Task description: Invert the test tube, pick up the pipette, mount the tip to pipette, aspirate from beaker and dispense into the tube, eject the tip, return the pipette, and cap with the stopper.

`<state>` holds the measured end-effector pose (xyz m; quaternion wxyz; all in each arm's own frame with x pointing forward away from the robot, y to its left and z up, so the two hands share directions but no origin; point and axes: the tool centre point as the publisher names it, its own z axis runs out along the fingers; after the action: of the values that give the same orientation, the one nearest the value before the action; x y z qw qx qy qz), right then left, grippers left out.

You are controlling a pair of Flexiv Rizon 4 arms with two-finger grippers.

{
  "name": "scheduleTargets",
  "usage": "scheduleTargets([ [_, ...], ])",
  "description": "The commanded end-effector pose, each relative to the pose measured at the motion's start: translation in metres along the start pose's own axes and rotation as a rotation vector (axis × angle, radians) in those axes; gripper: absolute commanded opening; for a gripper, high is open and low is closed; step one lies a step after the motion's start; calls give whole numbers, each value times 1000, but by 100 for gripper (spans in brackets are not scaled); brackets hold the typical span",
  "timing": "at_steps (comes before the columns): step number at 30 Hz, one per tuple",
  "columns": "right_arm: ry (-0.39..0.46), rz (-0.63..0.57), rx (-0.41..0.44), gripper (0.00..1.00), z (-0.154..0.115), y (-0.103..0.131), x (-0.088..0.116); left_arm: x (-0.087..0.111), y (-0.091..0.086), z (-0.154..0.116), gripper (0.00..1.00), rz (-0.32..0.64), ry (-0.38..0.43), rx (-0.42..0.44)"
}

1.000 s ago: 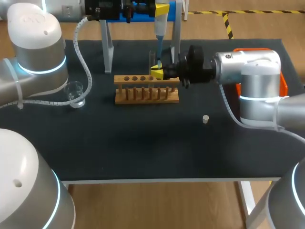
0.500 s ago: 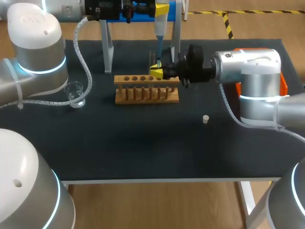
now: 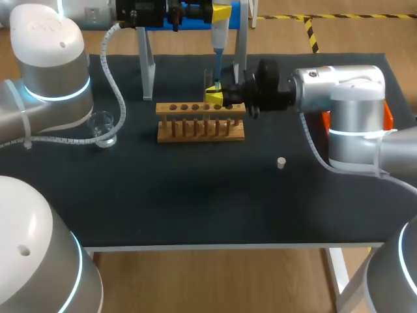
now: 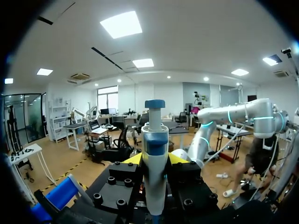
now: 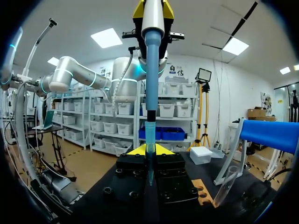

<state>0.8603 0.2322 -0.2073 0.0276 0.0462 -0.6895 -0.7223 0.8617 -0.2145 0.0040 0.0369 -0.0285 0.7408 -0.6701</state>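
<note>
Alignment decides this step, which I judge to be seating the tip on the pipette. My left gripper [image 4: 155, 159] is clamped on the pipette [image 3: 217, 47], which hangs nose-down over the 12 o'clock side of the surface [image 3: 195, 202]. My right gripper [image 5: 149, 150] reaches in level from 3 o'clock. Its fingers are drawn narrow on the tip [image 5: 149, 133], one on either side, just under the pipette's blue shaft.

In the right wrist view, tip and shaft look to run in one straight line. I would hold that line and press straight up along it, firmly and with no sideways pull, since a crooked seat would likely leak when drawing liquid. I would open only once the tip is snug, and only enough to clear it, then back out toward 3 o'clock.

The tube [image 5: 226, 186] seems to stand in the rack [image 3: 201, 129], just beside my right gripper, so the retreat must not brush it. The beaker [image 3: 102, 126] sits at 9 o'clock and the stopper [image 3: 281, 162] toward 4 o'clock, both well apart.
</note>
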Motion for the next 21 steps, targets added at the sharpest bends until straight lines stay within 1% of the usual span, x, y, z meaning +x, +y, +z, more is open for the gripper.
scheduleTargets([
  [1, 4, -2, 4, 0, 0, 2, 1, 0, 0, -1, 0, -1, 1, -1],
  [21, 7, 5, 6, 0, 6, 2, 0, 0, 0, -1, 0, -1, 1, -1],
])
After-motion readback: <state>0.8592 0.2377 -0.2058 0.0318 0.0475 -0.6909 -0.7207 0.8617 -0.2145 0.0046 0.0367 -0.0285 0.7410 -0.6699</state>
